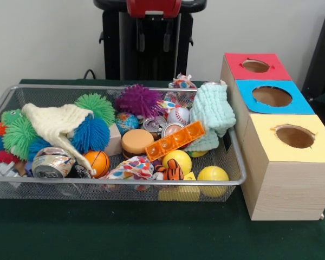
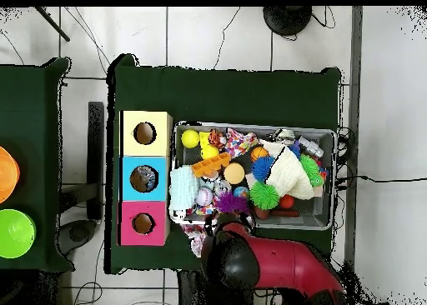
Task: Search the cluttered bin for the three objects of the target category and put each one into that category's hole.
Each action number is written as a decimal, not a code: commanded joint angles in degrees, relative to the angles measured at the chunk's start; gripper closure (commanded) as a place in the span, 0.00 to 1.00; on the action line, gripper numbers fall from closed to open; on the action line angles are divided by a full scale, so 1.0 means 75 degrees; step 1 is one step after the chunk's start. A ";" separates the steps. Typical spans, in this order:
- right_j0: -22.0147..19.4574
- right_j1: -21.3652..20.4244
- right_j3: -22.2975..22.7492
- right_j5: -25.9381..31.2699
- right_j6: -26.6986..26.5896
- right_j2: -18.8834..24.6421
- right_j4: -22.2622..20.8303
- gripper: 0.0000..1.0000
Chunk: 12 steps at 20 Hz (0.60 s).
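Observation:
The wire mesh bin (image 1: 124, 184) sits on the green table, packed with toys and cloths; it also shows in the overhead view (image 2: 334, 178). A pale crumpled see-through thing (image 1: 1, 168) lies in its near left corner, perhaps a clear bottle; I cannot make out any other bottle. The blue-topped box's hole (image 1: 272, 96) is right of the bin; in the overhead view this hole (image 2: 143, 178) shows something pale grey inside. My gripper (image 1: 154, 42) hangs drawn back high behind the bin, open and empty. The red and black arm (image 2: 267, 264) covers it from above.
A red-topped box (image 1: 255, 65) and a yellow-topped box (image 1: 295, 136) flank the blue one. In the bin are a silver can (image 1: 52, 162), a cream knit cloth (image 1: 59, 123), a mint cloth (image 1: 212, 108), an orange pop toy (image 1: 176, 141), fuzzy balls and yellow balls (image 1: 213, 176).

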 commanded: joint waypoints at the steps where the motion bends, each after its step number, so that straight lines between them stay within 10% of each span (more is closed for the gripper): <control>1: -0.0677 -0.0473 -0.0087 0.0781 -0.0344 0.0734 0.0085 0.00; 12: -0.3242 -0.1142 0.0660 0.0864 -0.1627 0.1961 -0.0138 0.00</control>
